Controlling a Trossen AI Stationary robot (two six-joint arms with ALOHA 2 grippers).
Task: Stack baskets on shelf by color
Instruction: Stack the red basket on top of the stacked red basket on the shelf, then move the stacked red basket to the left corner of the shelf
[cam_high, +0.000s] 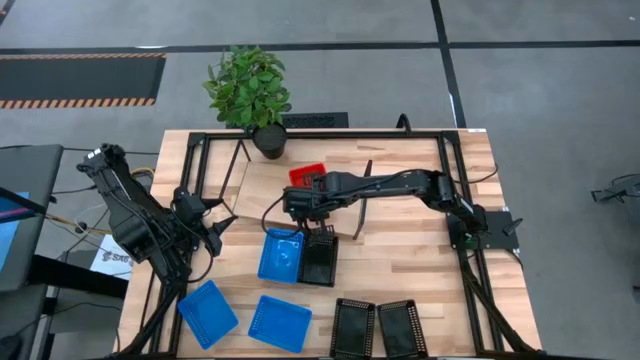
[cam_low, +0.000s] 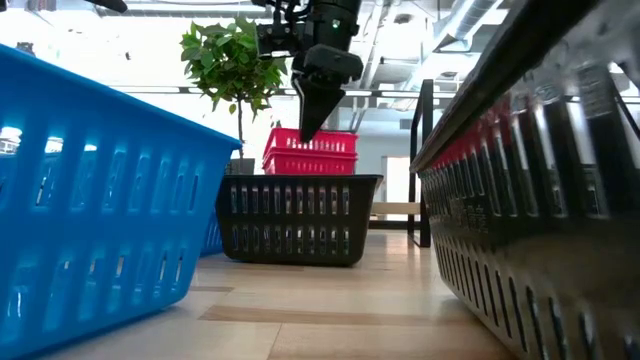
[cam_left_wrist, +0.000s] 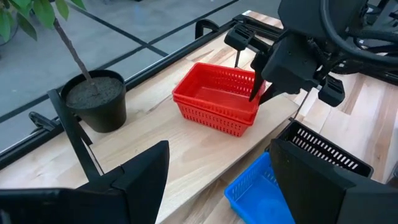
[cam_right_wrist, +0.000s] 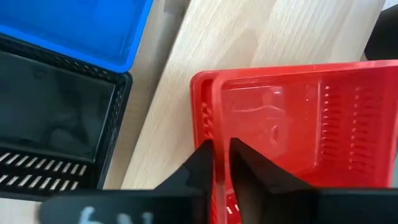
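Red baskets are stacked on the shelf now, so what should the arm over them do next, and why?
Probably lift away: the right gripper straddles the rim of the red baskets, jaws slightly apart, and the stack rests on the shelf.

Red (cam_high: 307, 173), blue (cam_high: 281, 255), black baskets (cam_high: 319, 261); pale wooden shelf (cam_high: 262, 190)

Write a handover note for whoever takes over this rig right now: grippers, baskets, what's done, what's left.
Right gripper: over the red stack's rim on the shelf, fingers slightly apart astride the wall; grip unclear.
Left gripper: open, idle at table's left.
Done: red baskets stacked on shelf.
Left: blue basket and black basket beside the shelf; two blue baskets and two black baskets at the front edge. None stacked.
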